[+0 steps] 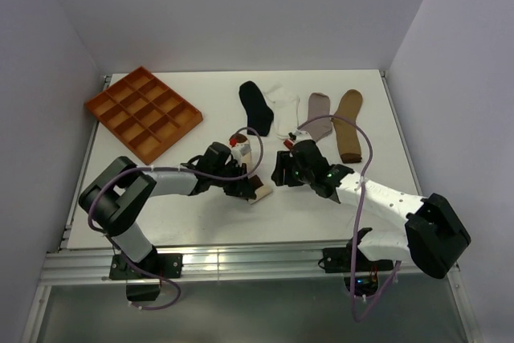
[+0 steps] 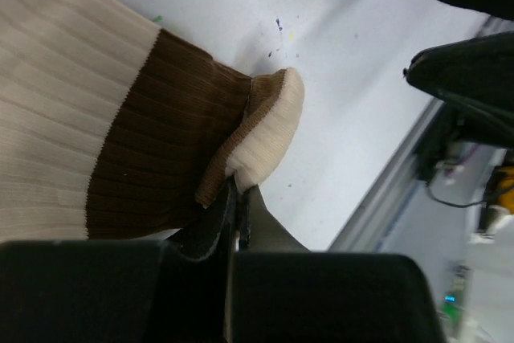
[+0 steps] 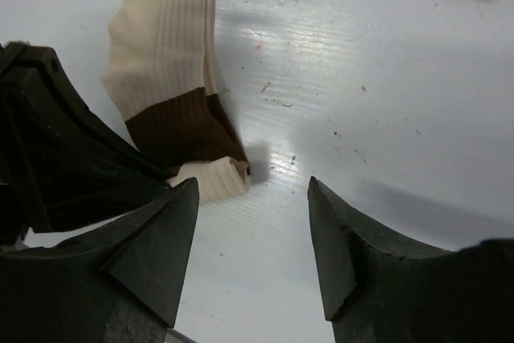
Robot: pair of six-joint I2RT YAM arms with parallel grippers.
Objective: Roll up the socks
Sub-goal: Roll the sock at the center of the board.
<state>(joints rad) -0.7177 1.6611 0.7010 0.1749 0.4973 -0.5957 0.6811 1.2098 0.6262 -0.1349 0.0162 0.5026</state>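
The cream sock with a brown band [image 2: 120, 118] lies flat on the white table, its cuff end folded over into a small cream roll [image 2: 269, 130]. My left gripper [image 2: 238, 194] is shut on that folded end. The same sock [image 3: 165, 54] shows in the right wrist view, with its rolled tip [image 3: 213, 178] just left of my right gripper [image 3: 253, 210], which stands open over bare table and touches nothing. From above, the two grippers [image 1: 245, 186] [image 1: 281, 170] face each other with the sock end [image 1: 259, 191] between them. The black [image 1: 255, 106], white [image 1: 283, 110], grey [image 1: 319, 116] and tan [image 1: 348, 124] socks lie flat in a row at the back.
An orange compartment tray [image 1: 143, 112] sits at the back left. The grey sock's cuff lies close behind the right gripper. The table's metal front rail [image 1: 241, 261] runs along the near edge. Walls enclose the table on three sides.
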